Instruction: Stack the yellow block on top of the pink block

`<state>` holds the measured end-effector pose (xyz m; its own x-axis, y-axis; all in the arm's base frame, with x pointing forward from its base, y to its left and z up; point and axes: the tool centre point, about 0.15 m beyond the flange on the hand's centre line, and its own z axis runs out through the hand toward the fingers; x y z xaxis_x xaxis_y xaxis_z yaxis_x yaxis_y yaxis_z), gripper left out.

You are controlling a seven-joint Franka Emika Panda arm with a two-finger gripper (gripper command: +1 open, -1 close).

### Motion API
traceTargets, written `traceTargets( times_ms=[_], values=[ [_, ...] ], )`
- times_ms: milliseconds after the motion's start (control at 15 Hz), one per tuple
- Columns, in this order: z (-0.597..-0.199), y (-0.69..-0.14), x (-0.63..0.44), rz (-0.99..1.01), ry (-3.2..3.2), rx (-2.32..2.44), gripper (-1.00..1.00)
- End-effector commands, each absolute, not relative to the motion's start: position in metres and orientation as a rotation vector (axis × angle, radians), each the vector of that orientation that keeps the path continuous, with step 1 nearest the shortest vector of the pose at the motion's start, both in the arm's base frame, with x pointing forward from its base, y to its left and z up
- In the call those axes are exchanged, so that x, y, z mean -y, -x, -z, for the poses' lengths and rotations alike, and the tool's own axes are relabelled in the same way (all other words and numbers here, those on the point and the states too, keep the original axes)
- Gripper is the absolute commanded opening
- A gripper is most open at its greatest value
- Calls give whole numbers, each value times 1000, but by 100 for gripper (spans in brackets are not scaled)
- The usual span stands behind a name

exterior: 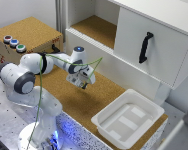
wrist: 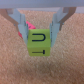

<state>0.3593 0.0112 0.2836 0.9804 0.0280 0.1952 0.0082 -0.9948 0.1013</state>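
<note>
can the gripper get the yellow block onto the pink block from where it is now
Probably yes. The wrist view shows the gripper shut on the yellow block, with the pink block only a sliver behind it. Nothing seems to lie between them, though how far apart they are is unclear.

Wrist view: yellow block [wrist: 39, 44] carries dark marks on two visible faces. Upper face: mark shaped like "U" or arch. Lower face: mark shaped like "T" lying on side. Both blurred; reading uncertain. Exterior view: no legible text, labels, brands or numbers anywhere.
</note>
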Motion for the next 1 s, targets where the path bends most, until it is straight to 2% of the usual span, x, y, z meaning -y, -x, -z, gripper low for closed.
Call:
traceTargets(
  times_ms=[0,533,933],
  values=[
    [-274,-443,-37,-150,-3041,84,-100],
    [-239,-492,-46,-70,-3053,84,-100],
    [-234,-476,-41,-60,-3057,137,-100]
  ],
)
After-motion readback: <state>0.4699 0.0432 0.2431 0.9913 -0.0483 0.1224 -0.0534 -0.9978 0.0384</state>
